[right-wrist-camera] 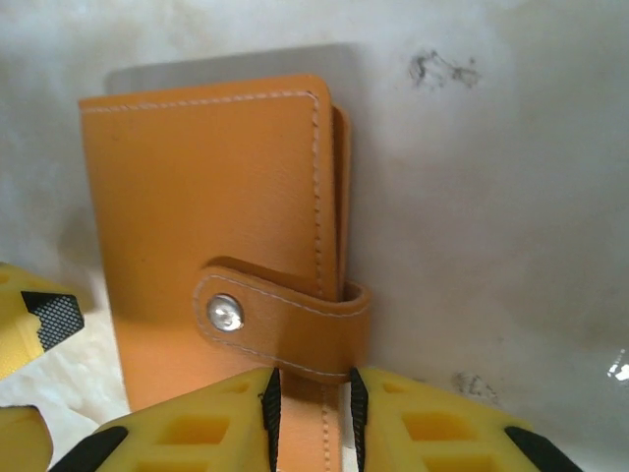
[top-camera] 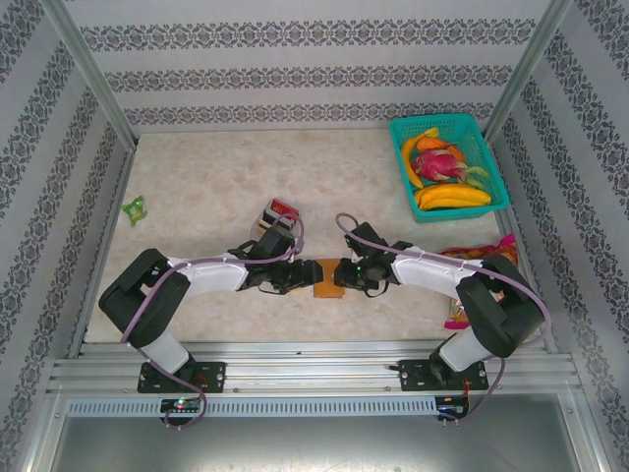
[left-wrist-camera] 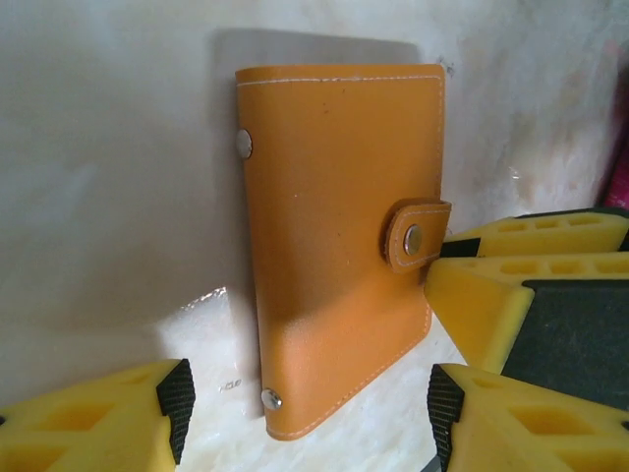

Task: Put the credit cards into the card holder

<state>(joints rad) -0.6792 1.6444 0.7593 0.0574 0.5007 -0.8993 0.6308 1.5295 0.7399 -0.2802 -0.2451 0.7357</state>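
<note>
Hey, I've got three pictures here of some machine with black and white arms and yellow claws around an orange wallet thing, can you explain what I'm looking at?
These are two robot arms bolted at the near edge of a table. The overhead picture looks down from behind them; the other two come from cameras on each wrist, so the yellow pieces are the arms' own fingers.

Between the arms lies the card holder, an orange folding wallet, snapped shut. The right gripper has its fingers part open over the wallet's edge just below the snap strap. The left gripper sits open beside the wallet, touching nothing visible.

Further off are a teal basket of toy fruit, a small box of cards and a green item.
</note>
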